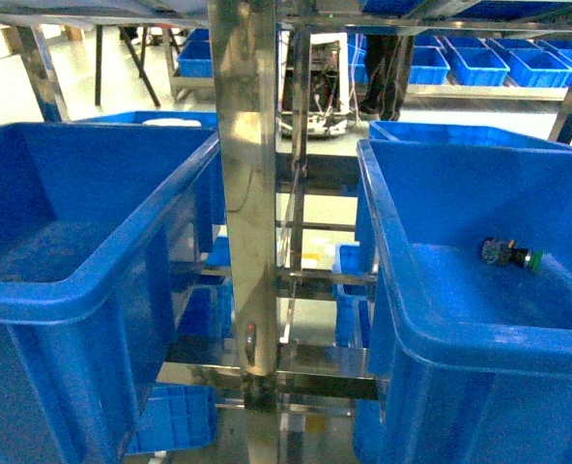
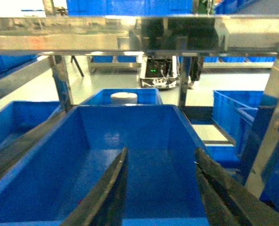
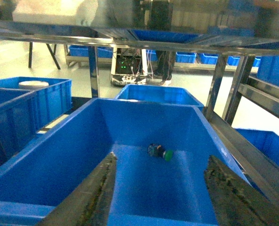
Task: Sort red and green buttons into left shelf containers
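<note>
Only the wrist views show each open hand [image 2: 160,188].

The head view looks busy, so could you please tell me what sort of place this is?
Probably a warehouse or parts storeroom: steel shelf frames, large deep blue plastic bins, and rows of smaller blue plastic crates behind.

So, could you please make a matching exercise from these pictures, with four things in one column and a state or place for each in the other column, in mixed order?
Things:
1. green-capped push-button
2. left blue plastic bin
3. left gripper
4. white round object

States or places:
A. open, above the left bin
B. lying on its side in the right blue plastic bin
C. in the smaller blue bin behind the left bin
D. shows a bit of a red button inside

Pairs: 1-B, 2-D, 3-A, 4-C
</note>
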You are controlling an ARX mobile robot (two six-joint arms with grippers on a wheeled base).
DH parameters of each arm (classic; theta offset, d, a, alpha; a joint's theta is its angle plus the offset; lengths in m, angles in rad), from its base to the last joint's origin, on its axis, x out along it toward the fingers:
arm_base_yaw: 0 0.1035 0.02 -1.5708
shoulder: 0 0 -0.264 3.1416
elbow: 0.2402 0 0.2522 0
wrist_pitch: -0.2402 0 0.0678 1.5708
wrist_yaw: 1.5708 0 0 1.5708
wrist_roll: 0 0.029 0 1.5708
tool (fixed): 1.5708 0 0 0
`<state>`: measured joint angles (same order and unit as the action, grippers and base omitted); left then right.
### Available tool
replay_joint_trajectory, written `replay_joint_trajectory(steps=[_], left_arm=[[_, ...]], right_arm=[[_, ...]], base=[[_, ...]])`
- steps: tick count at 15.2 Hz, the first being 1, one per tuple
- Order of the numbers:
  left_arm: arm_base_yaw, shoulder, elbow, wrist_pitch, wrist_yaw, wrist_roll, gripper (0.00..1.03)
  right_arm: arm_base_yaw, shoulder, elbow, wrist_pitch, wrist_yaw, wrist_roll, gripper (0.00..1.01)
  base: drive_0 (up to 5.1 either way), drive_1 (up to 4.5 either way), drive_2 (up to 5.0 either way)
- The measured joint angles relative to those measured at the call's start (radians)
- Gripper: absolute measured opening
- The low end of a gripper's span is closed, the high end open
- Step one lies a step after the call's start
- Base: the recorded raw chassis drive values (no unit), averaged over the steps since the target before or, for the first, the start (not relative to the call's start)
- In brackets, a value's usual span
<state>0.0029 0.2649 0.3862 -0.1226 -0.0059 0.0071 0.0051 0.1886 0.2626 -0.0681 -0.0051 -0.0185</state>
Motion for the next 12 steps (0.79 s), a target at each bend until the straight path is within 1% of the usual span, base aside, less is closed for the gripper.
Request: replay_joint_trajectory(steps=[3, 4, 5, 12], left_arm=[[-0.004, -0.074, -0.118, 0.050, 0.005, 0.000, 0.09], [-0.004, -0.093, -0.150, 0.064, 0.005, -0.003, 0.02], [-0.004, -0.109, -0.183, 0.071, 0.005, -0.004, 0.02], [-0.004, -0.190, -0.297, 0.105, 0.005, -0.004, 0.02]], right_arm=[[-0.005, -0.049, -0.084, 0.024, 0.002, 0.003, 0.24], [-0.005, -0.063, -0.101, 0.036, 0.002, 0.003, 0.11], [-0.005, -0.076, -0.121, 0.040, 0.002, 0.003, 0.02], [-0.005, -0.131, -0.202, 0.057, 0.002, 0.007, 0.02]], base=[[0.0, 0.00, 0.0], [0.0, 0.00, 0.0], [0.0, 0.00, 0.0], [0.0, 0.00, 0.0]])
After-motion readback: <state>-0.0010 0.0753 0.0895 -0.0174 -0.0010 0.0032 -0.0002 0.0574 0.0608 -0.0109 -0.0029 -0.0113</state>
